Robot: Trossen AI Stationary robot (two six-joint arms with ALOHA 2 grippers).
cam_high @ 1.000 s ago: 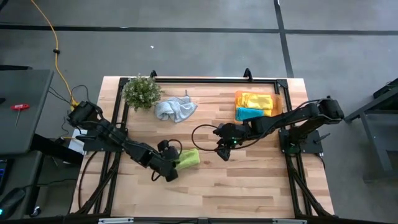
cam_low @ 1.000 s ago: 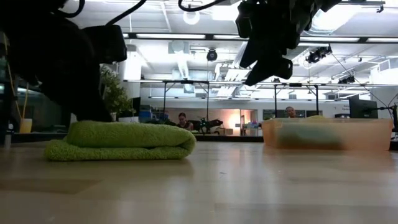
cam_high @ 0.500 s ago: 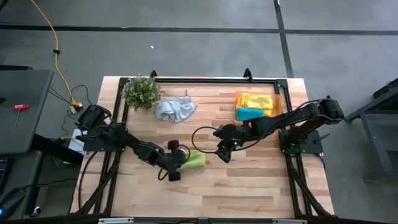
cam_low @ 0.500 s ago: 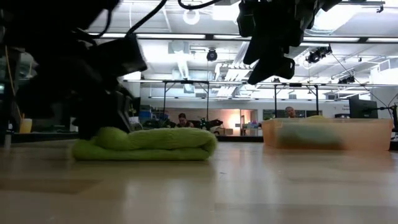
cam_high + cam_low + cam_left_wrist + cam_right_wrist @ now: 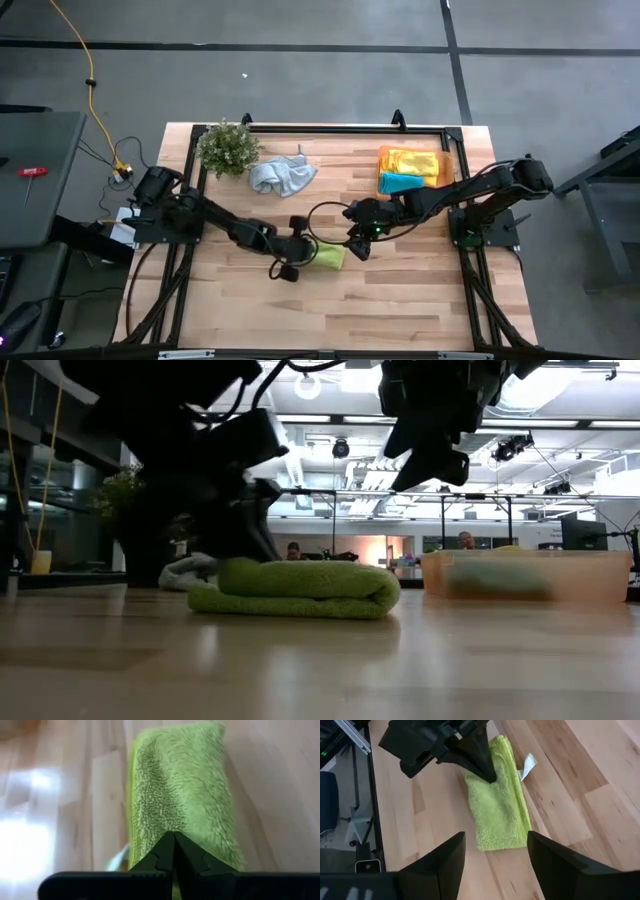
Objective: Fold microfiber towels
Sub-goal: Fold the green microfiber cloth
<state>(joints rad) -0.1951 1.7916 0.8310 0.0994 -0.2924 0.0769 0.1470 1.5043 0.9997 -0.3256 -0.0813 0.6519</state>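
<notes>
Where the left gripper rests on the table, its fingers pressed together, the folded lime green towel lies flat under their tips, near the table's middle. Right gripper: fingers spread, holding nothing, hovering just beside the same towel's far end. Towels counted from above: one lime green; one pale grey-blue towel, crumpled beside the plant; one yellow towel and one teal towel in the orange tray. Grippers: two. Both wrist views show a small white tag at the green towel's edge. Low view alone shows two people seated far behind the table.
</notes>
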